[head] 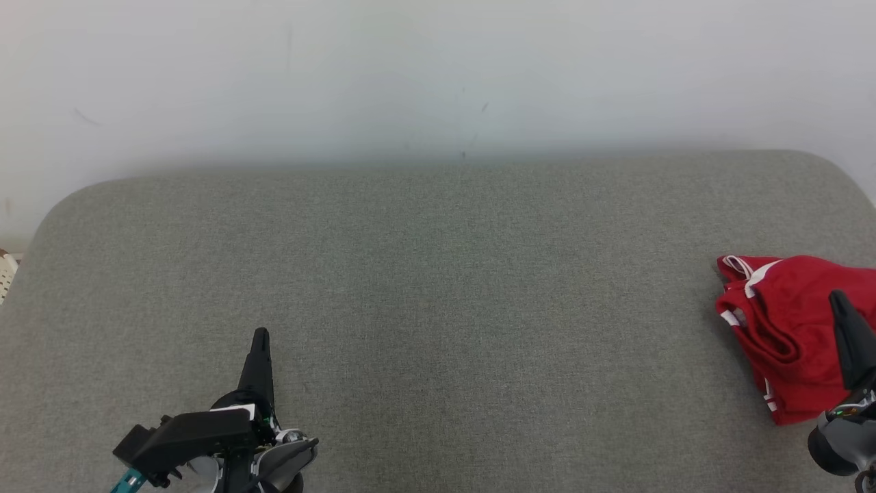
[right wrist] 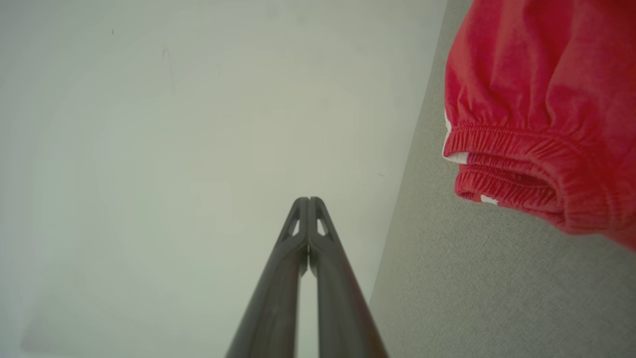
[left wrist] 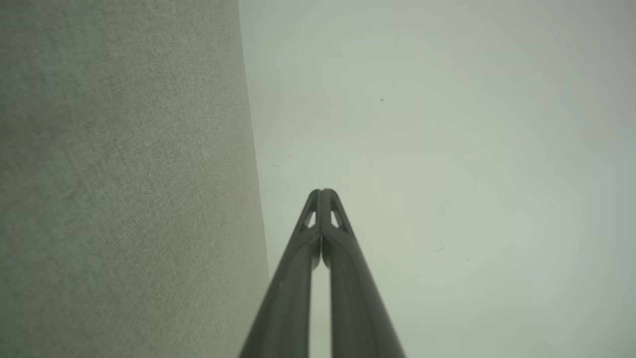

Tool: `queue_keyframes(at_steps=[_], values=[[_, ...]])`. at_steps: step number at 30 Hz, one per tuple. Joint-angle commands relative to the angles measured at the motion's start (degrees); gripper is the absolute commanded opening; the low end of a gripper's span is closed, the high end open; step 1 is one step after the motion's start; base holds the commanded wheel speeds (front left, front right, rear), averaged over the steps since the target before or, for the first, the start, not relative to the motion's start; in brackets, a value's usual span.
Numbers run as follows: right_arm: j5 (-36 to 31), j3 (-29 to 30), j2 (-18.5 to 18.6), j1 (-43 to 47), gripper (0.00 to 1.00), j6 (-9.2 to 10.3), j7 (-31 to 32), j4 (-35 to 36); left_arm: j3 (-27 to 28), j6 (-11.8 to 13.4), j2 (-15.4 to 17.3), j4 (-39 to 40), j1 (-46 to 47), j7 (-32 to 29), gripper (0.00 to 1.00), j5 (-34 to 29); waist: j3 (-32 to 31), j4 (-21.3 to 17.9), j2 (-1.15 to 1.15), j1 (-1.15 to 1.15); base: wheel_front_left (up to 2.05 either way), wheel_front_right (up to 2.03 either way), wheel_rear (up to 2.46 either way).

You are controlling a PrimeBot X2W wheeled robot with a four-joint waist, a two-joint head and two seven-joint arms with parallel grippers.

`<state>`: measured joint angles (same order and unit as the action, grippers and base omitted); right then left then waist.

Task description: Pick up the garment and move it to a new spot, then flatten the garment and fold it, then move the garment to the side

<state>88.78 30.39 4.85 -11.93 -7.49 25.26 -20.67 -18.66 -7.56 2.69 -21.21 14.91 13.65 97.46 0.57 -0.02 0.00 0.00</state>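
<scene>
Red garment lying bunched at the right edge of the tabletop, consistent with awaiting pickup or set aside; left end effector and right end effector, fingers pressed together, hold nothing.

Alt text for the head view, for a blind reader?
A bunched red garment with white trim lies at the right edge of a grey fabric-covered surface, the shut right claw showing in front of it. The left claw, also shut, sits at lower left over bare fabric; a pale wall runs behind.
</scene>
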Motion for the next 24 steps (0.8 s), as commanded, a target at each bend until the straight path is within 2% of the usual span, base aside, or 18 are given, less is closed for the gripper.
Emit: queue_keyframes(at_steps=[1,24], values=[[0.39,0.0,0.51,-0.25,0.0,0.0,0.13,-0.02,0.21,-0.1,0.21,-0.07,0.55,-0.12,0.0,0.37,0.0,0.0,0.0,0.0,0.0,0.0,0.0],[0.53,-0.22,0.63,-0.13,0.0,0.0,-0.12,-0.01,0.21,-0.1,0.22,-0.06,0.54,-0.11,0.0,0.37,0.0,0.0,0.0,0.0,0.0,0.0,0.0]])
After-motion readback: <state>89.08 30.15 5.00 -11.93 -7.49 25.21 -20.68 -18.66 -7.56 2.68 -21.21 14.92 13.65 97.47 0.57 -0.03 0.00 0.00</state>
